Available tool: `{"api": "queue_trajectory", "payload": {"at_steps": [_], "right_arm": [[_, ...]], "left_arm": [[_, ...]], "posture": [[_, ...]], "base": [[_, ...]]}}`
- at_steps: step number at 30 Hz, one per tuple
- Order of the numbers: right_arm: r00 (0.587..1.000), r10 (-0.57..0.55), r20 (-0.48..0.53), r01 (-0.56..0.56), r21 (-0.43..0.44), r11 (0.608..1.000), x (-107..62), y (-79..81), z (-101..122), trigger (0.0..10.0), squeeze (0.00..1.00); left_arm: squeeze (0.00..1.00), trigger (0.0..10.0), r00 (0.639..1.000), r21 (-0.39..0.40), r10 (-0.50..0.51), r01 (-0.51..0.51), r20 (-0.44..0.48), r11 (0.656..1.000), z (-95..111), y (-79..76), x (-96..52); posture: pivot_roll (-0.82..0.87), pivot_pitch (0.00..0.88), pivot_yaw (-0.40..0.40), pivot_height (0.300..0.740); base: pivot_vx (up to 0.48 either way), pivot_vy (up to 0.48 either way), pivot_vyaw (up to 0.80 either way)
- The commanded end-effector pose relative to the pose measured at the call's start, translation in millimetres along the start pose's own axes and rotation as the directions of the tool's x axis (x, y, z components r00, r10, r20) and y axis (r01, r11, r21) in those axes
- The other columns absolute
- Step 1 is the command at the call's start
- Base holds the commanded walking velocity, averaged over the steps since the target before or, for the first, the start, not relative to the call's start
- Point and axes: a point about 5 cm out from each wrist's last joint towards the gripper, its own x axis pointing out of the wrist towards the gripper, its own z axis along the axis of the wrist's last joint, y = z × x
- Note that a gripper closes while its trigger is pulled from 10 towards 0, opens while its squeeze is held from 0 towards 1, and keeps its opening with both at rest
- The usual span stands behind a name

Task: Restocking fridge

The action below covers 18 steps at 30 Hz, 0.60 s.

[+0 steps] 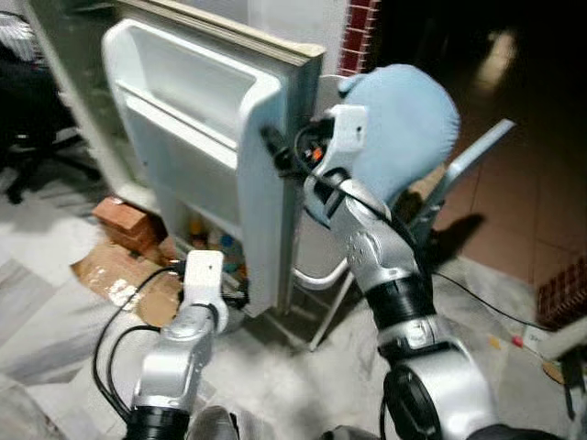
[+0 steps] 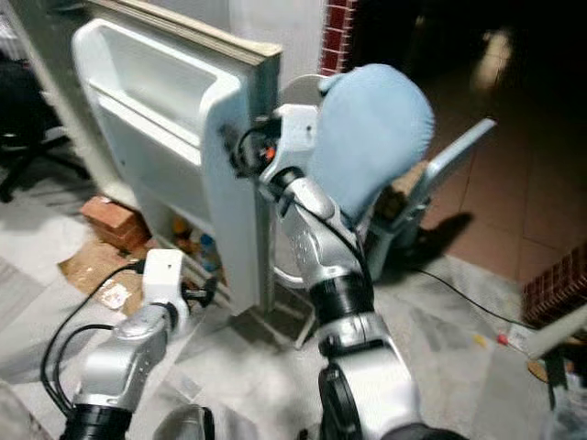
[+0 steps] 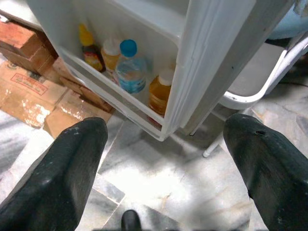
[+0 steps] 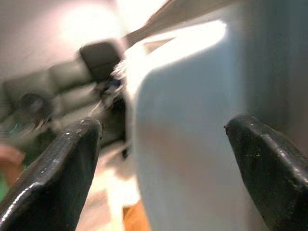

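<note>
Fridge door (image 1: pixel 229 137) stood swung open in front of the robot, its white inner side with moulded shelves facing the robot's left, its free edge toward the robot. Behind that edge stood a white chair (image 1: pixel 440 197) with a pale blue cushion on it. Flattened brown cardboard (image 1: pixel 115 275) and a stack of reddish-brown bricks (image 1: pixel 124 220) lay on the marble floor (image 1: pixel 275 376) to the left of the door.

The right gripper (image 1: pixel 275 147) was raised to the door's free edge, its jaws spread wide with the white edge between them in the right wrist view; that view was too blurred to tell whether either finger touched the door. The left gripper (image 3: pixel 168 159) hung low near the door's bottom corner, jaws spread wide and holding nothing.

In the door's bottom shelf stood a row of bottles: a clear bottle with a blue cap (image 3: pixel 130 67), an amber bottle with a white cap (image 3: pixel 160 94), a yellow-topped sauce bottle (image 3: pixel 88 45) and a white-capped bottle (image 3: pixel 111 53) between them
</note>
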Motion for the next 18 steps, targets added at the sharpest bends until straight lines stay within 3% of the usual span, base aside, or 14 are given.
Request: {"api": "queue_trajectory", "payload": {"at_steps": [1, 2, 4, 6, 7, 8, 13, 15, 17, 18], "right_arm": [[0.995, 0.002, -0.097, -0.007, -0.060, 0.998, -9.3, -10.6, -17, 10.0, 0.00], [0.979, -0.084, -0.186, 0.059, -0.140, 0.988, -19.7, -31.1, -31, 10.0, 0.00], [0.967, -0.119, -0.225, 0.080, -0.174, 0.981, -24.5, -38.8, -36, 10.0, 0.00], [0.887, -0.335, -0.317, 0.247, -0.288, 0.925, -45.8, -75.4, -47, 10.0, 0.00], [0.887, -0.335, -0.317, 0.247, -0.288, 0.925, -45.8, -75.4, -47, 10.0, 0.00], [0.856, -0.411, -0.314, 0.327, -0.285, 0.901, -49.9, -85.8, -47, 10.0, 0.00], [0.804, -0.531, -0.267, 0.459, -0.289, 0.840, -52.2, -96.7, -45, 10.0, 0.00], [0.752, -0.604, -0.264, 0.540, -0.280, 0.794, -56.2, -102.6, -49, 10.0, 0.00], [0.731, -0.631, -0.261, 0.569, -0.278, 0.774, -57.7, -105.0, -51, 10.0, 0.00], [0.686, -0.686, -0.240, 0.630, -0.276, 0.726, -58.8, -109.8, -49, 10.0, 0.00]], "left_arm": [[0.00, 10.0, 0.999, 0.018, -0.028, 0.029, -0.042, 0.999, -5, -3.0, 1.0], [0.00, 10.0, 0.997, 0.034, -0.052, 0.054, -0.055, 0.998, -6, -5.9, 1.0], [0.00, 10.0, 0.996, 0.039, -0.060, 0.062, -0.059, 0.997, -7, -6.9, 0.9], [0.00, 10.0, 0.998, 0.050, -0.047, 0.050, -0.050, 0.997, -5, -5.7, 1.7], [0.00, 10.0, 0.998, 0.050, -0.047, 0.050, -0.050, 0.997, -5, -5.7, 1.7], [0.00, 10.0, 0.999, 0.034, -0.025, 0.026, -0.035, 0.999, -3, -2.7, 2.3], [0.00, 10.0, 0.999, 0.038, 0.034, -0.034, -0.002, 0.999, 0, 10.6, -0.2], [0.00, 10.0, 0.998, 0.031, 0.061, -0.060, -0.012, 0.998, -4, 17.9, -3.4], [0.00, 10.0, 0.997, 0.029, 0.069, -0.068, -0.017, 0.997, -6, 20.4, -5.0], [0.00, 10.0, 0.993, 0.013, 0.116, -0.116, -0.028, 0.993, -8, 28.4, -8.5]], "posture": [[0.06, 0.000, -0.022, 0.740], [0.06, 0.000, -0.021, 0.740], [0.06, 0.000, -0.020, 0.740], [0.06, 0.000, -0.015, 0.740], [0.06, 0.000, -0.015, 0.740], [0.06, 0.000, -0.015, 0.740], [0.09, 0.000, -0.025, 0.740], [0.10, 0.000, -0.029, 0.740], [0.10, 0.000, -0.030, 0.740], [0.10, 0.000, -0.030, 0.740]], "base": [[0.000, 0.000, 0.00], [0.000, 0.000, 0.00], [0.000, 0.000, 0.00], [0.000, 0.000, 0.00], [0.000, 0.000, 0.00], [0.000, 0.000, 0.00], [0.000, 0.000, 0.00], [0.000, 0.000, 0.00], [0.000, 0.000, 0.00], [0.000, 0.000, 0.00]]}}
